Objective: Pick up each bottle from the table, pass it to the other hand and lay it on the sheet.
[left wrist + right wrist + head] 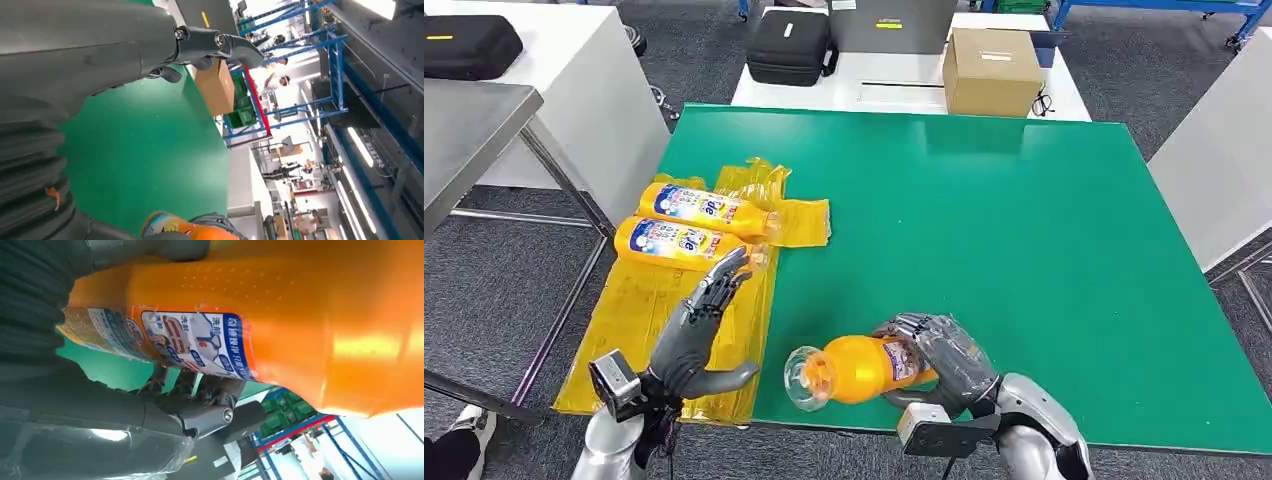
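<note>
Yellow sheet [639, 320] hangs over the table's [1024, 250] left edge with two bottles [689, 228] already lying on it, and the left hand [696, 335] waits just beside it with fingers spread and nothing in them. Near the front edge, the right hand [934, 355] is wrapped round the third bottle's [854, 368] label end, cap pointing left. I'd keep it level, push the cap end into that palm, and only let go once the left has closed.

The left hand [100, 55], fingers apart, hovers over the green table [145, 150], a box [216, 87] beyond, seemingly a bottle [190, 230] below.
</note>
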